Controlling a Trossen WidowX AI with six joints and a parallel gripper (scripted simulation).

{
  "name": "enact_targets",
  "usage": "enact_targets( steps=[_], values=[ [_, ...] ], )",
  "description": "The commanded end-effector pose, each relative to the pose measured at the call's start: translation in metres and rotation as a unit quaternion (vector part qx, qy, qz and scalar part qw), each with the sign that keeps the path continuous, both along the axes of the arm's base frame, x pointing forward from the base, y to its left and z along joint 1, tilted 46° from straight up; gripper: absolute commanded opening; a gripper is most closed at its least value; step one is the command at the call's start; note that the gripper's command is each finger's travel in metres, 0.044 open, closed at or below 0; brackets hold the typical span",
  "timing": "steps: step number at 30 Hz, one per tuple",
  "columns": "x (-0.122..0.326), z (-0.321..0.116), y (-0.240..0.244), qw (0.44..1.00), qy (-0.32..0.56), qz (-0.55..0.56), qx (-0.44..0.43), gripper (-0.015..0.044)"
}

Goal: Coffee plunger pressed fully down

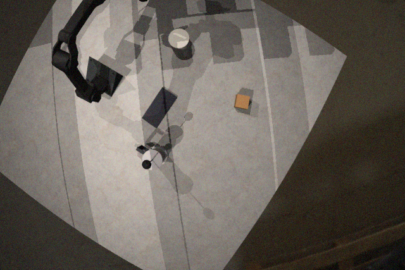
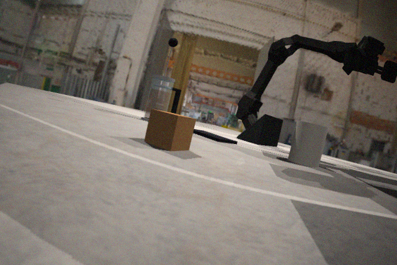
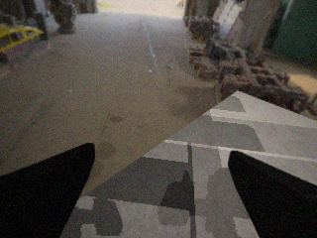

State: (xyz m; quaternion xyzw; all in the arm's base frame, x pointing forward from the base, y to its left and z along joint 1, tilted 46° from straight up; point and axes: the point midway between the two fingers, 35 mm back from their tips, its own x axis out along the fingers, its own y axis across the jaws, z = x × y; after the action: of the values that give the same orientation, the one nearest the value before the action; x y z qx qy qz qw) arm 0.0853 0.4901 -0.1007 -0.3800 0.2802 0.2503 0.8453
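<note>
gripper (image 3: pixel 160 198) spread wide on nothing, far from the coffee press (image 2: pixel 159 95); no readable writing anywhere.

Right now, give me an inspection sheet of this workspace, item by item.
Surface: pale table with grey bands and thin lines.
Job's things: coffee press upright, plunger knob raised high, untouched.
Clutter: brown box, white cup, dark flat slab.
Grippers: gripper jaws wide open, holding nothing, far from the press at a table corner.
Cables: nothing seen.
Surroundings: worn industrial hall, rubble on the floor.
</note>
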Motion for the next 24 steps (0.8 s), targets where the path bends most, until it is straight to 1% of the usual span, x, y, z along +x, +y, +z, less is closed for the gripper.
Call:
enact_targets(
  steps=[1,2,5,12,18,24],
  values=[
    [0.002,0.002,0.0,1.0,-0.001,-0.003,0.0,0.0426],
    [0.006,0.006,-0.001,1.0,-0.003,-0.008,0.001,0.044],
    [0.027,0.028,-0.007,0.999,-0.012,-0.033,0.004,0.044],
    [0.102,0.111,-0.042,0.99,-0.061,-0.129,0.009,0.044],
    [0.161,0.186,-0.097,0.971,-0.111,-0.212,0.004,0.044],
    [0.202,0.254,-0.164,0.944,-0.158,-0.29,-0.006,0.044]
  ],
)
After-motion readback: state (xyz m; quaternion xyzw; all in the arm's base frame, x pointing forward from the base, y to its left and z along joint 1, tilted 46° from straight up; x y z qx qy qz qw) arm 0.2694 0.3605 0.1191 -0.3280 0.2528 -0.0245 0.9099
